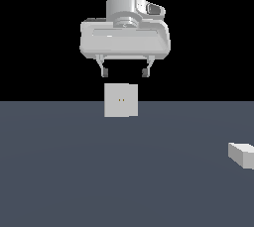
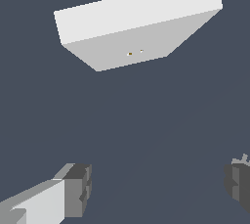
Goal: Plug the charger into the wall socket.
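The wall socket (image 1: 121, 100) is an upright off-white square block with two tiny orange-brown holes in its face, hanging in the air above the grey floor in the middle of the exterior view. It also shows in the wrist view (image 2: 139, 22), holes facing the camera side. The charger (image 1: 242, 154) is a small plain off-white block lying at the exterior view's right edge, partly cut off; it is out of the wrist view. My gripper (image 1: 125, 72) hangs open and empty just above the socket, far from the charger. Its fingers (image 2: 78, 189) show wide apart in the wrist view.
The dark grey floor (image 1: 99, 171) stretches flat beneath the socket and charger. The background behind the arm is black.
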### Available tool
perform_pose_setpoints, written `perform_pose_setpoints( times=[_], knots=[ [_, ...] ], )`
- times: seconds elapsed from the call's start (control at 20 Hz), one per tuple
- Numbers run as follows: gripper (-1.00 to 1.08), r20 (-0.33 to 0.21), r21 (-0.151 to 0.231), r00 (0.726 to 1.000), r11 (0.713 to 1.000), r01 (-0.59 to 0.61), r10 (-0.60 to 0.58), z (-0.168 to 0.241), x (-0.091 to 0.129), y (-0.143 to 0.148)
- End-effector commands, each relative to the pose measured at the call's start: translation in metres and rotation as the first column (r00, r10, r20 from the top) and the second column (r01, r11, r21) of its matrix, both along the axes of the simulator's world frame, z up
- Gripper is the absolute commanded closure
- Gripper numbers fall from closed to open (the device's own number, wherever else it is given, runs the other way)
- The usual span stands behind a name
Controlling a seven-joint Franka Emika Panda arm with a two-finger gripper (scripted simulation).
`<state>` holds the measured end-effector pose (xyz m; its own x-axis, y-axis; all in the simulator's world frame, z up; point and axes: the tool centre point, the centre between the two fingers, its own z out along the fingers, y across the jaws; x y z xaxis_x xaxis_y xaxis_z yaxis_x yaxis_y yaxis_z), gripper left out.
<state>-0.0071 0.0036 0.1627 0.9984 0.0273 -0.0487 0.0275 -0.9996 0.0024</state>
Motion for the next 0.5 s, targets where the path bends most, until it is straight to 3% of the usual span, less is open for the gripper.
perform_pose_setpoints(
  times=[0.0,0.45],
  knots=[
    [-0.92,0.0,0.0,1.0,1.0,0.0,0.0,0.0,0.0,0.0],
    [-0.92,0.018,-0.002,1.0,1.0,0.023,-0.023,-0.008,-0.007,-0.018]
  ],
)
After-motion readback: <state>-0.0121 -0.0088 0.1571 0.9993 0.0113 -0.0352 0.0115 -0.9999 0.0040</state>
